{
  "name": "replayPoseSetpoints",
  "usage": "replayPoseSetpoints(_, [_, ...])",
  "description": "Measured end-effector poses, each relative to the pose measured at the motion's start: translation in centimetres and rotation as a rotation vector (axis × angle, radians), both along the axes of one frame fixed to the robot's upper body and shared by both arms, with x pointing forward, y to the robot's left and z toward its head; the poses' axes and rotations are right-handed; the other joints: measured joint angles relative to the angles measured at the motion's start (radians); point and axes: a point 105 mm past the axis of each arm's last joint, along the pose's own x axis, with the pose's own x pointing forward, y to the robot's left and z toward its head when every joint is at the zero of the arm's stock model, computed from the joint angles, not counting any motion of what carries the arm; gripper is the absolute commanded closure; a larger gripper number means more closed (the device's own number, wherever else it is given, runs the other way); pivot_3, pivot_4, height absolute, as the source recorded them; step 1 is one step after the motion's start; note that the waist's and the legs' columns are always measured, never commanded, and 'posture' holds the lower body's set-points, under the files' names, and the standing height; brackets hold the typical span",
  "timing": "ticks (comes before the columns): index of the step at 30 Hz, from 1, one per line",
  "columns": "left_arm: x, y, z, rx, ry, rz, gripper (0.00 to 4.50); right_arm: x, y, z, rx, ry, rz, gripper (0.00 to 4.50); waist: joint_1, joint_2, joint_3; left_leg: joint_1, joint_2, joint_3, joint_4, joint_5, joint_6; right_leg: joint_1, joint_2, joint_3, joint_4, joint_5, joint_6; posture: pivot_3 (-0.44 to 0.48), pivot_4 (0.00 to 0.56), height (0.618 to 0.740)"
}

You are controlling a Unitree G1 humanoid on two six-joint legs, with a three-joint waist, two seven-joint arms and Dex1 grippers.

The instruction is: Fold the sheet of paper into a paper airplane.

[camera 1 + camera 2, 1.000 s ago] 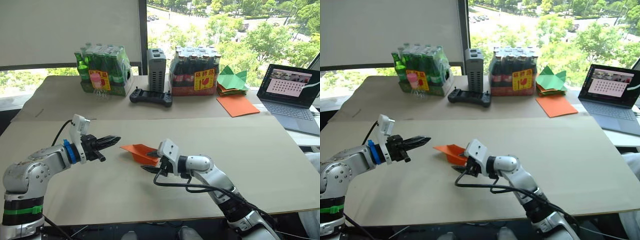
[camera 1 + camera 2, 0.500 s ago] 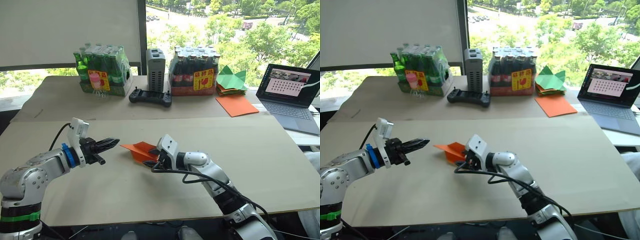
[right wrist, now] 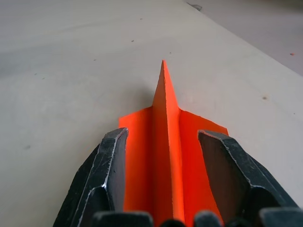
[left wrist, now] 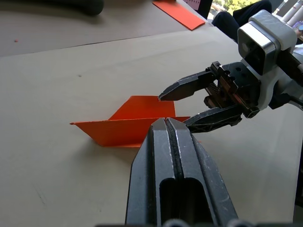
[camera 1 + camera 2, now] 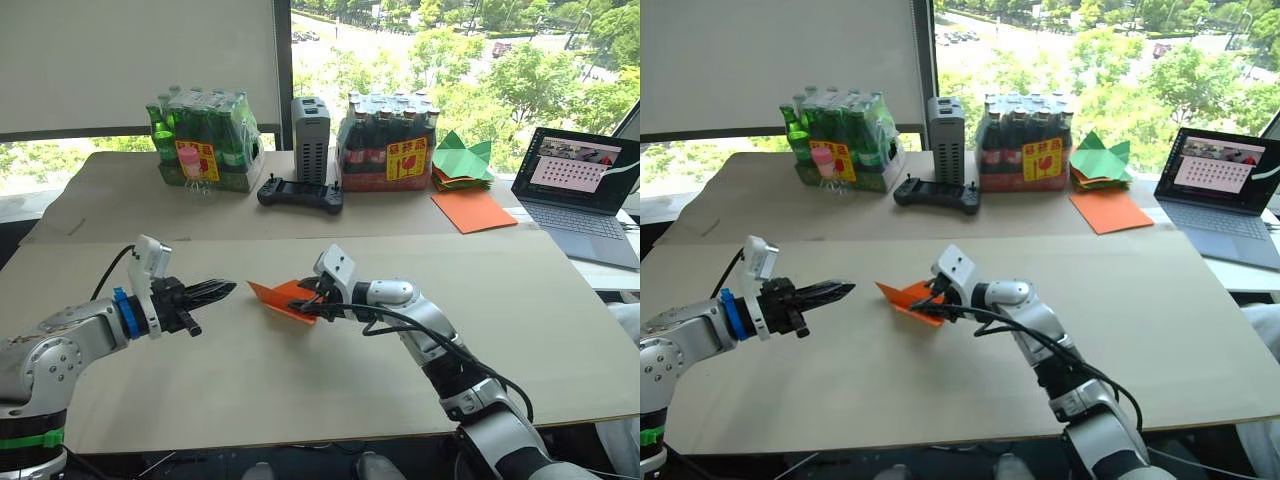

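Note:
The sheet of paper (image 5: 272,294) is bright orange and folded into a flat pointed wedge, the paper airplane, lying mid-table with a ridge standing up along its middle (image 3: 165,109). My right gripper (image 5: 304,298) is open at the wedge's blunt end, one finger (image 3: 111,161) on each side of the ridge, the tip pointing away from it. My left gripper (image 5: 226,289) is shut and empty, its fingertips (image 4: 165,124) a short way from the pointed end and aimed at it. From the left wrist the right gripper (image 4: 174,110) shows one finger over a flap and one low beside it.
Along the far edge stand two shrink-wrapped bottle packs (image 5: 205,140) (image 5: 390,140), a grey box (image 5: 311,138) and a black controller (image 5: 300,192). Green paper shapes (image 5: 462,160) and a bigger orange sheet (image 5: 474,210) lie at the back right, next to a laptop (image 5: 585,190).
My right gripper has pushed forward along the paper and now straddles its ridge; the wedge has shifted slightly away. My left gripper has drawn back a little to the left.

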Motion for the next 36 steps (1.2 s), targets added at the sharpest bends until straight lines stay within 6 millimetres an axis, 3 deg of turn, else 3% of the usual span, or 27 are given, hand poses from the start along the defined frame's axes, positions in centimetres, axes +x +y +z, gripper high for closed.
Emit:
replayPoseSetpoints(7, [-0.6,-0.3,-0.6,0.04,0.008,-0.055,4.5,0.9,0.0,0.0,-0.018,0.035,-0.005,1.87,-0.002,0.0,0.0,0.0,0.0,0.0,0.0,0.0,0.0,0.0,0.0,0.0,0.0,0.0,0.0,0.0,0.15,0.74])
replayPoseSetpoints(14, [-0.8,-0.5,-0.7,0.057,0.0,-0.071,4.5,1.3,0.4,-2.2,-0.082,0.101,0.005,1.87,-0.006,0.0,0.0,0.0,0.0,0.0,0.0,0.0,0.0,0.0,0.0,0.0,0.0,0.0,0.0,0.0,0.15,0.74])
replayPoseSetpoints(21, [-0.8,-0.5,-0.8,0.064,0.0,-0.065,4.5,1.5,1.6,-1.8,-0.082,0.09,0.025,1.87,-0.02,0.0,0.0,0.0,0.0,0.0,0.0,0.0,0.0,0.0,0.0,0.0,0.001,0.0,0.0,0.0,0.15,0.74])
replayPoseSetpoints(36, [-0.9,-0.5,-1.1,0.072,0.007,-0.036,4.5,1.9,2.2,-2.9,-0.124,0.099,0.032,1.87,-0.02,0.0,0.0,0.0,0.0,0.0,0.0,0.0,0.0,0.0,0.0,0.0,0.001,0.0,0.0,0.0,0.15,0.74])
